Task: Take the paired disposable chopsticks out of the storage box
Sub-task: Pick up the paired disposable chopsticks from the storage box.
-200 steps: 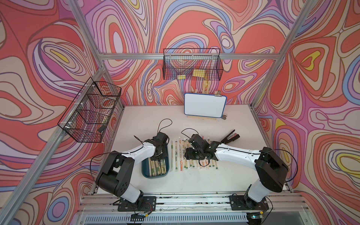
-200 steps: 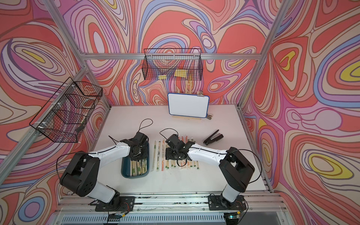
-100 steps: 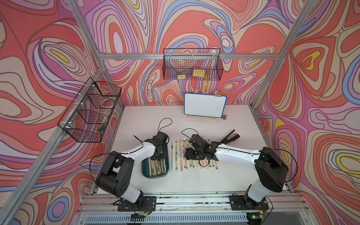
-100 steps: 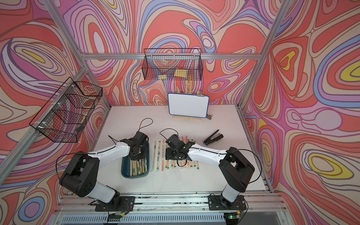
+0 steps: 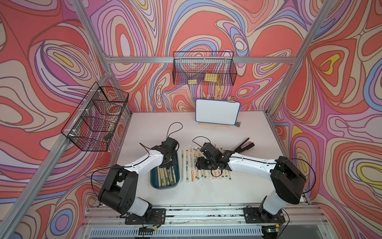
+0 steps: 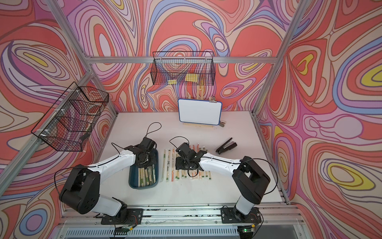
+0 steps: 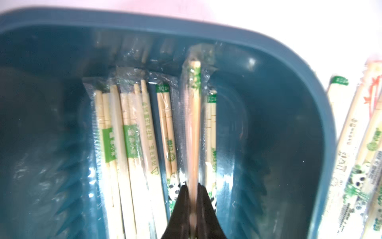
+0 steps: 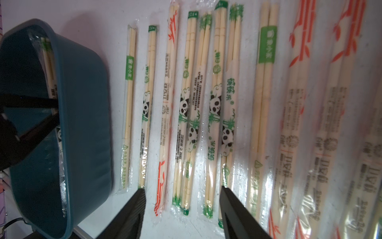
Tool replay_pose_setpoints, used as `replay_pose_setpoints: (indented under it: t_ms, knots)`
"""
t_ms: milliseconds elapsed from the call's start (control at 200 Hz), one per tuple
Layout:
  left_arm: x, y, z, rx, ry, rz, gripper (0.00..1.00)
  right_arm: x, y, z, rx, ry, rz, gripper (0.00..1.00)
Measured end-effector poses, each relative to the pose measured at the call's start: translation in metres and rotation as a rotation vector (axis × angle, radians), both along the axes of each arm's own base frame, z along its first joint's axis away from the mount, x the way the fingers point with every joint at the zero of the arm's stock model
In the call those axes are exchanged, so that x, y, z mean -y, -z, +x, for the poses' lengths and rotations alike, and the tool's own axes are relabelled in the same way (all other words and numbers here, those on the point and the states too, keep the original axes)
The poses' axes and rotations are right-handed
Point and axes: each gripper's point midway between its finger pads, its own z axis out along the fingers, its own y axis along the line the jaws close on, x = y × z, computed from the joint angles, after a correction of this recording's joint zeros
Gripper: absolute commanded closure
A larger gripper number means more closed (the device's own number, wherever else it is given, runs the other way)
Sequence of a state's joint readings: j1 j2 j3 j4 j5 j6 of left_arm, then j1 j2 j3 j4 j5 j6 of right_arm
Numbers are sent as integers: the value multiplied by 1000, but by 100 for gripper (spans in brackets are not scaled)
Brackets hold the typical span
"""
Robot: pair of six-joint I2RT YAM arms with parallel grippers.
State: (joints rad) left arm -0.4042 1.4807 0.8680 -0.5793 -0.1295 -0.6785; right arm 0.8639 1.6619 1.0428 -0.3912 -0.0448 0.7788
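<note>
The storage box [image 5: 164,187] [image 6: 142,187] is a dark teal tray left of centre on the table, with several sleeved chopstick pairs [image 5: 167,175] lying in it. My left gripper [image 5: 168,163] [image 7: 193,186] reaches into the box [image 7: 322,124] and is shut on one green-marked pair [image 7: 194,115], whose far end tilts up toward the box wall. More pairs [image 5: 215,175] [image 8: 217,93] lie in a row on the table right of the box [image 8: 82,103]. My right gripper [image 5: 201,164] [image 8: 182,190] hovers open over that row, holding nothing.
A black stapler-like tool [image 5: 244,144] lies behind the right arm. A small whiteboard [image 5: 217,111] stands at the back of the table. Black wire baskets hang on the back wall [image 5: 203,70] and on the left wall [image 5: 95,120].
The left gripper's jaws have drawn together inside the box. The left gripper has also risen slightly; the right arm has not shifted.
</note>
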Motion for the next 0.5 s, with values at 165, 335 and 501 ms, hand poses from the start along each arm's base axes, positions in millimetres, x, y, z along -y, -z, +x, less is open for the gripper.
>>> replay_pose_setpoints:
  t_ms: [165,335,501]
  knots:
    - [-5,-4,1,7,-2,19,93,0,0,0,2,0,2,37]
    - [-14,-4,1,3,-13,50,91,1,2,-1,-1,0,-1,37]
    - [-20,-1,-1,-2,-25,71,86,2,4,-1,-2,0,-2,37]
